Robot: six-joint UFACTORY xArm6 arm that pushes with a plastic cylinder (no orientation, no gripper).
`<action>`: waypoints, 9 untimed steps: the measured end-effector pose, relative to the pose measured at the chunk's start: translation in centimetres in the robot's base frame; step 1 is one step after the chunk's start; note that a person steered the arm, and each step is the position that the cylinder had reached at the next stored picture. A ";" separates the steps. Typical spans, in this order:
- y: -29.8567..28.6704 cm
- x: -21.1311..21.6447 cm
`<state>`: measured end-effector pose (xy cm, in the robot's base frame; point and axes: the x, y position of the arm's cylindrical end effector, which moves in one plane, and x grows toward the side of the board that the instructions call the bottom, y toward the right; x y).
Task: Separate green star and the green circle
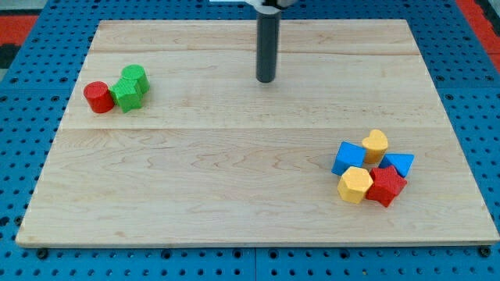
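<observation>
Two green blocks — green star (126,95) touching green circle (135,77) — sit well left of my tip (266,80), which touches nothing.

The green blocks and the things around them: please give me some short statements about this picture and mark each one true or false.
1. The green star and the green circle touch each other. True.
2. My tip presses against the green star. False: it stands apart from it, toward the view's right, near the board's top middle.
3. A red cylinder sits beside the green star on the view's left. True.
4. The green blocks lie at the view's bottom right. False: they lie at the upper left; the bottom right holds a cluster of blue, yellow and red blocks.
5. The wooden board rests on a blue pegboard. True.
</observation>
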<state>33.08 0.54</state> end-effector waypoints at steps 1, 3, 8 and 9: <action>-4.2 -2.9; -20.2 -4.5; -13.8 14.3; -15.2 14.1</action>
<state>47.22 -14.67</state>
